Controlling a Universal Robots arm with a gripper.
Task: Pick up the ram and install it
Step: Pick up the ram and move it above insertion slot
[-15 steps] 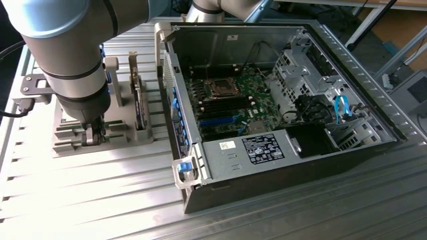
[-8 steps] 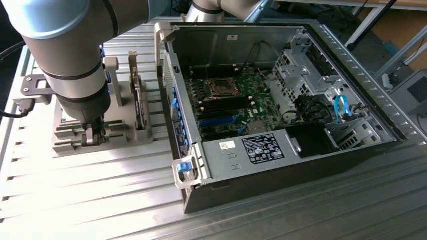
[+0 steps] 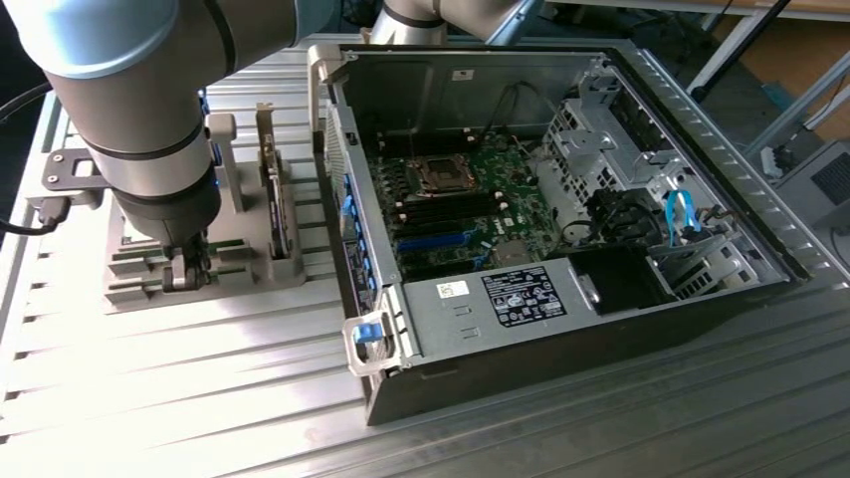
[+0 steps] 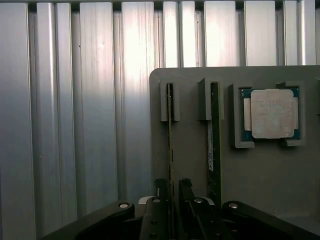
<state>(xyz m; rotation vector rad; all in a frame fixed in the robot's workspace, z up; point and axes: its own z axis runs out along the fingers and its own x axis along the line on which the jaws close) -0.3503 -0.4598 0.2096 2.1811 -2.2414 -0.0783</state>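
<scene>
Presently astride the ram (image 4: 170,130), with long axis running straight ahead between the fingers (image 4: 186,192). Partly open at the end effector (image 4: 173,184), clamped on nothing.

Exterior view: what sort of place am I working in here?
Likely a PC assembly test bench: an open computer case with its motherboard exposed sits on a ribbed metal table, beside a grey slotted parts holder.
</scene>
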